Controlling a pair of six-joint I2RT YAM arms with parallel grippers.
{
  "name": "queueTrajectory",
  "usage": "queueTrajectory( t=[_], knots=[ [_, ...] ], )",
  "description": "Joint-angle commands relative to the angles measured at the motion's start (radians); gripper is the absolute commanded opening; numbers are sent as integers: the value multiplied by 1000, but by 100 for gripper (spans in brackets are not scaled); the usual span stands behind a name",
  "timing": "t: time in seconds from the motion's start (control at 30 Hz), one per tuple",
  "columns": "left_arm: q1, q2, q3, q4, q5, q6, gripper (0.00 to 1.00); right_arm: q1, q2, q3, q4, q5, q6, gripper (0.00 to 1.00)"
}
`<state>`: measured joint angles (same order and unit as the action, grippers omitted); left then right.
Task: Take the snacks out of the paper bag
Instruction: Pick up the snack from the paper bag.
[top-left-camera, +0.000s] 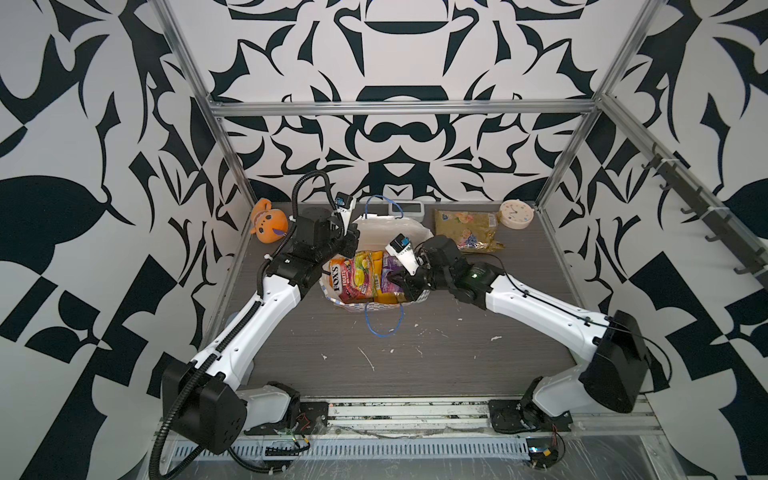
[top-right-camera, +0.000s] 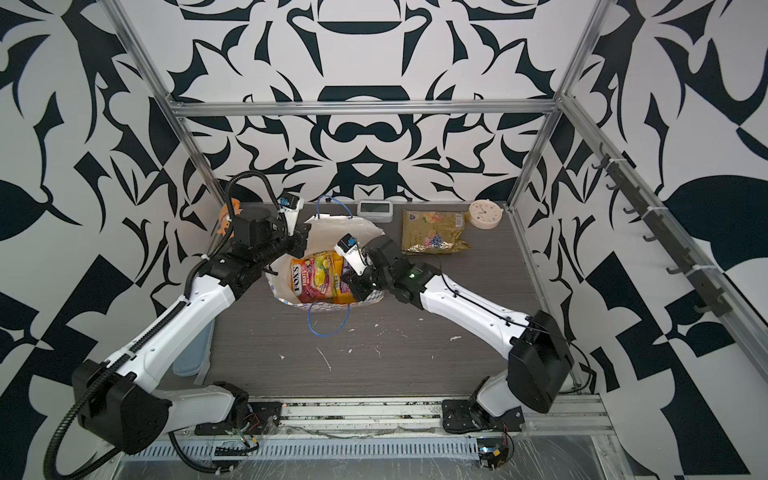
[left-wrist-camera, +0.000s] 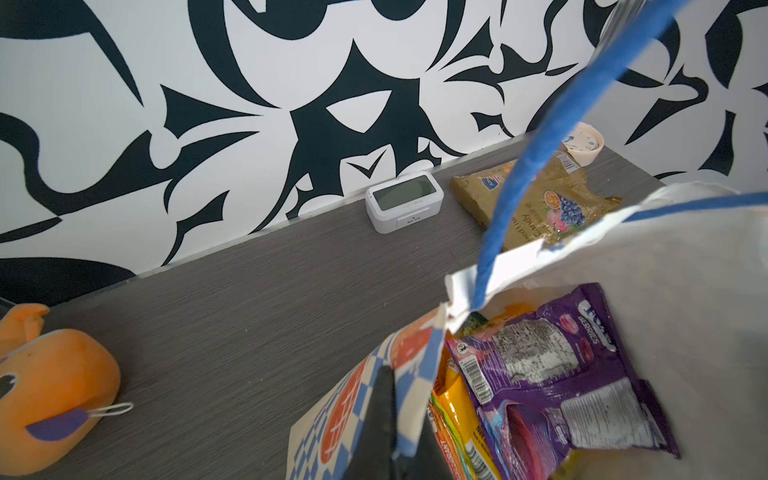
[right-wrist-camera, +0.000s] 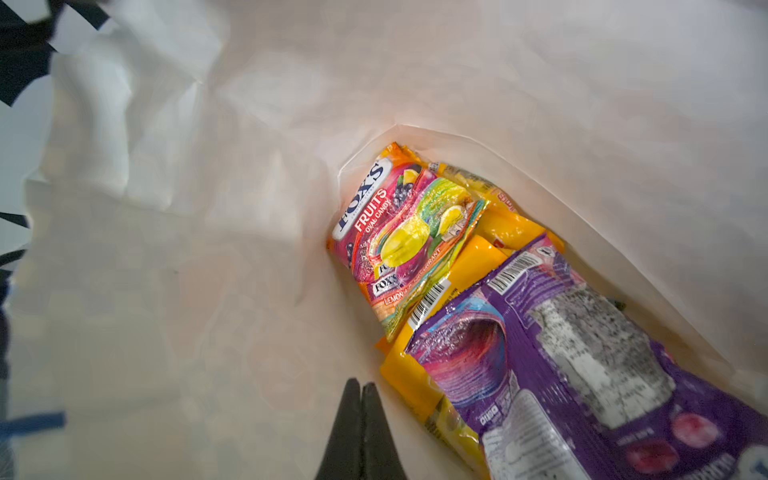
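The paper bag (top-left-camera: 376, 232) is matt, creased white paper with woven blue cord handles (left-wrist-camera: 519, 178). The purple packet (right-wrist-camera: 540, 374) and FOX'S packet (right-wrist-camera: 395, 224) are glossy crinkled film (the gold packet (top-left-camera: 469, 226) too). The table (top-left-camera: 415, 353) is matt grey wood-grain, scuffed white. The plush toy (left-wrist-camera: 54, 386) is soft cloth and the digital clock (left-wrist-camera: 403, 201) is smooth plastic.

The bag (top-left-camera: 376, 235) sits mid-way along the counter (top-left-camera: 415, 353), seemingly upright, mouth up. Inside, the FOX'S packet (top-left-camera: 345, 280) lies left of the berries packet (right-wrist-camera: 582, 374), both on other packets (right-wrist-camera: 511, 232). The left hand (top-left-camera: 352, 245) is at the bag's left rim; the right hand (right-wrist-camera: 361, 386) is inside the mouth, beside the berries packet. Behind the bag, at the back edge, stands a digital clock (top-left-camera: 405, 208). Right of it lies a large packet (top-left-camera: 465, 228), then a round clock (top-left-camera: 516, 214). A toy (top-left-camera: 270, 226) lies in the back left corner.
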<state>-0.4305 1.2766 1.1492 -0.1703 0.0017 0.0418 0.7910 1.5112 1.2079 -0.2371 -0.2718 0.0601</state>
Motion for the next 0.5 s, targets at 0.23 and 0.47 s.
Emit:
queueTrajectory(
  t=[0.23, 0.47],
  knots=[
    [-64, -73, -7, 190, 85, 35, 0, 65, 119, 21, -117, 241, 68, 0],
    [-113, -185, -163, 335, 57, 70, 0, 60, 284, 170, -91, 582, 107, 0]
  ],
)
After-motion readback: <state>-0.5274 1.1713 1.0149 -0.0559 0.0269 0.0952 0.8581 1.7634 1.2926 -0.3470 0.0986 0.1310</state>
